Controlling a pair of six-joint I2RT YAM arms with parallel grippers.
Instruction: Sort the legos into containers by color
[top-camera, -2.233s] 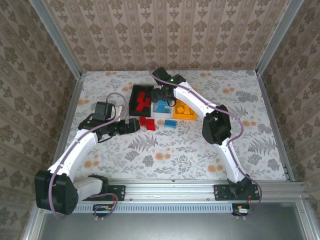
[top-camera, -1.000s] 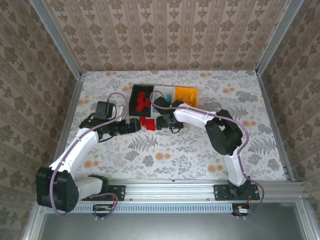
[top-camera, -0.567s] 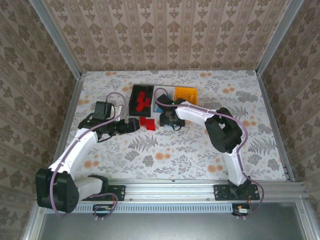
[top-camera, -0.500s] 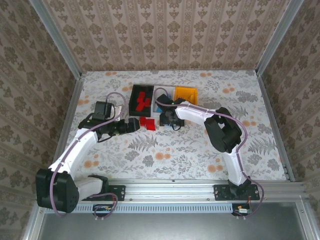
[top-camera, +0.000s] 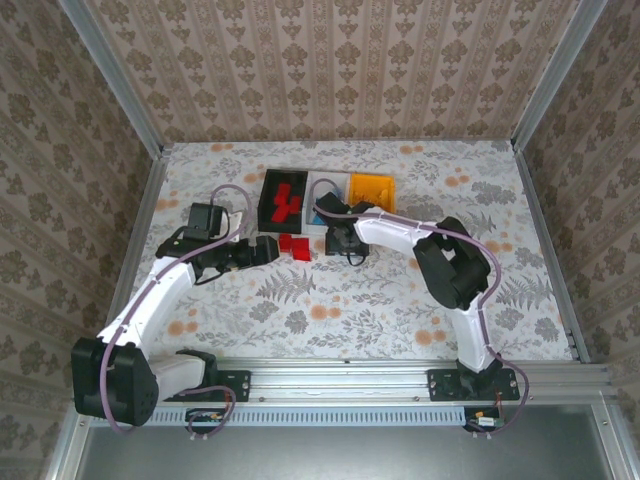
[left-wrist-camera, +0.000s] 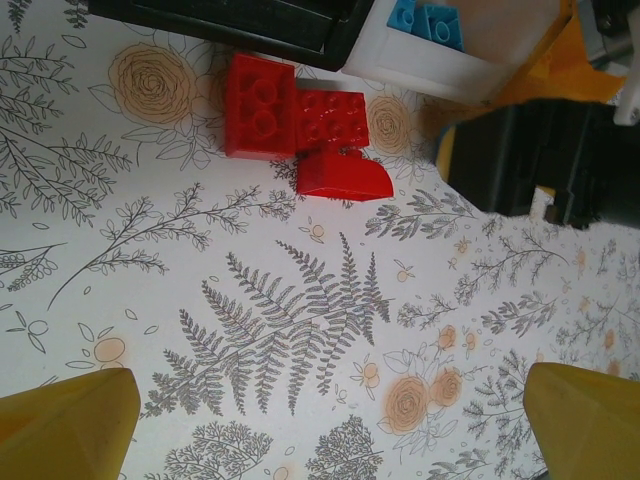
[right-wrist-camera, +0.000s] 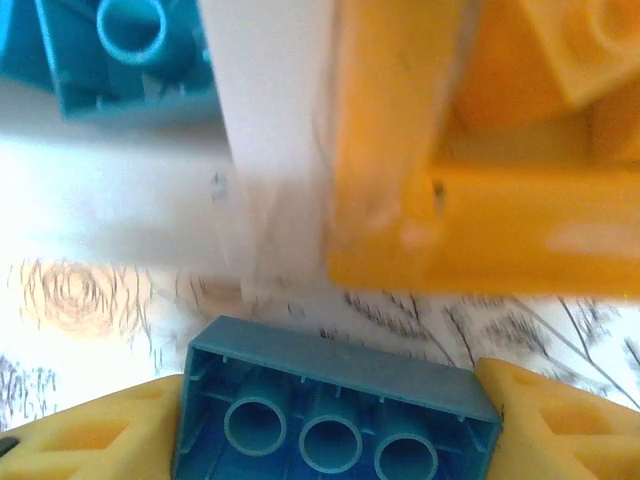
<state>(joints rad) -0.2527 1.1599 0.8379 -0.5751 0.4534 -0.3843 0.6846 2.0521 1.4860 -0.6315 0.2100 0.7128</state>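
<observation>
Right arm's come down off the bins since a couple seconds back. Now the right gripper sits at 6 o'clock of the white bin, jaws clamped on a light blue brick with its hollow underside facing the wrist cam. From the brick, the orange bin is at 1 o'clock. I've got the left gripper spread wide, nothing in it. Three red bricks lie touching on the surface at its 3 o'clock, right by the black bin.
</observation>
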